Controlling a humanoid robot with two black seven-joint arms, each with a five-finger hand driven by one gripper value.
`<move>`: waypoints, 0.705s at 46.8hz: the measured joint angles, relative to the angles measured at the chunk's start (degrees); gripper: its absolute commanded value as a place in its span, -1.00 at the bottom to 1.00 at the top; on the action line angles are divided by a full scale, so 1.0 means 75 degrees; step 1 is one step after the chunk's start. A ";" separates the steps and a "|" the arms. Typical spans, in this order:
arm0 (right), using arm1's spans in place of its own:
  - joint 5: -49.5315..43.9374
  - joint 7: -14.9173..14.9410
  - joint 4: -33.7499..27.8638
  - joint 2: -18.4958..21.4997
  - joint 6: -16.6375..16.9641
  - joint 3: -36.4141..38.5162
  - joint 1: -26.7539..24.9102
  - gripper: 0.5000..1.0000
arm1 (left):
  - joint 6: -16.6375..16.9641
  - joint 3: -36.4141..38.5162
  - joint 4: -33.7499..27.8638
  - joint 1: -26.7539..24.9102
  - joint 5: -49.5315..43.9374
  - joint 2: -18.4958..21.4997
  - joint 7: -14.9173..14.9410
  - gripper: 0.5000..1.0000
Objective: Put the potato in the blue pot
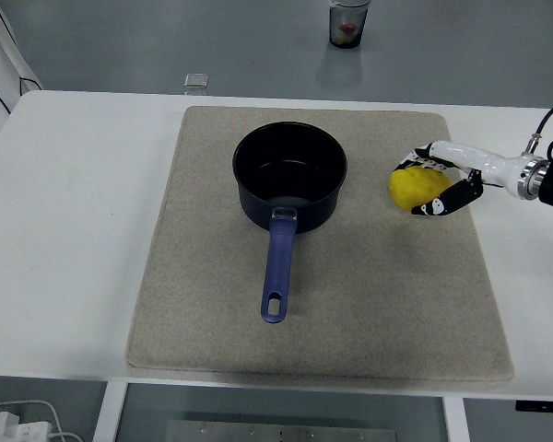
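The potato, yellow and rounded, sits over the right part of the beige mat, well right of the blue pot and apart from it; its long axis runs roughly left to right, slightly tilted so that the right end sits lower, with the blunt left end facing the pot; whether it rests on the mat or is lifted just clear of it cannot be told from this high view. The right hand reaches in from the right edge on a white forearm and is clamped on the potato; its upper fingers curl over the far side of the potato and a dark digit presses in at its near right end, so the potato lies between them. The pot stands upright near the middle of the mat, its dark inside open to the camera; its blue handle points toward the near edge of the table, leaning a little to the left, with the hanging hole at its near end. Beyond the mat's far left corner a small clear box stands at the table's far edge; farther back, off the table, a cup stands on the grey floor.
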 measured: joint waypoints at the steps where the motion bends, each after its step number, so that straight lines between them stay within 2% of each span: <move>1: 0.0023 0.0000 -0.0005 -0.0008 0.0000 0.0003 0.0042 -1.00 | 0.0000 0.0000 0.0000 0.0003 0.0000 0.0000 0.0000 0.99; 14: 0.0436 0.0026 -0.0052 0.0037 0.0027 0.0003 0.0746 -1.00 | 0.0000 0.0000 0.0003 -0.0003 -0.0003 0.0000 0.0000 0.99; 19: 0.0636 0.0043 -0.0063 0.0065 0.0217 -0.0008 0.1094 -1.00 | 0.0000 0.0000 0.0003 -0.0002 -0.0003 0.0000 0.0000 0.99; 33: 0.0804 0.0031 -0.0433 0.0936 0.0361 -0.0485 0.1925 -1.00 | 0.0000 0.0000 0.0004 -0.0003 -0.0003 0.0000 0.0000 0.99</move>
